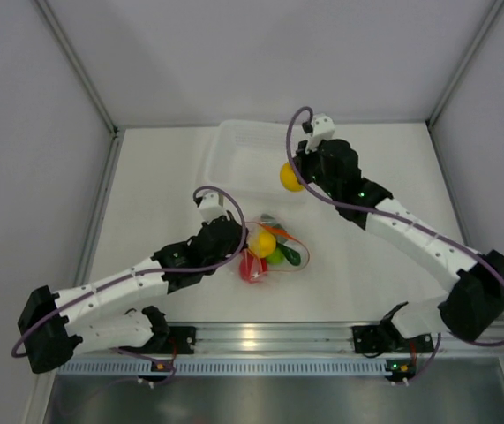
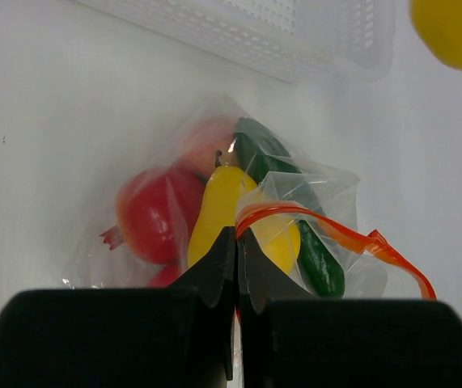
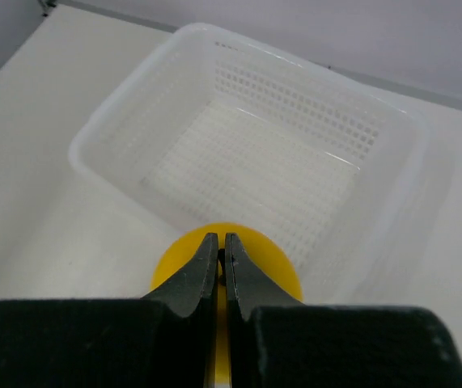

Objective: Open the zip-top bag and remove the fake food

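The zip-top bag (image 2: 299, 182) lies on the white table, clear and crinkly, its orange-red zip strip (image 2: 340, 233) curling out to the right. Inside it show fake food pieces: a red fruit (image 2: 154, 214), a yellow one (image 2: 214, 206), a pink one (image 2: 198, 141) and a dark green cucumber (image 2: 321, 260). My left gripper (image 2: 238, 234) is shut on the bag's zip edge (image 1: 274, 252). My right gripper (image 3: 221, 240) is shut on the dark stem of a round yellow fruit (image 3: 273, 260), held in the air over the near rim of the basket (image 3: 133, 121); from above this fruit (image 1: 290, 177) hangs under the right gripper (image 1: 297, 168).
The translucent white perforated basket (image 1: 238, 150) stands at the back centre of the table with nothing showing inside it. Grey walls close in the back and both sides. The arms' bases sit on the metal rail at the near edge.
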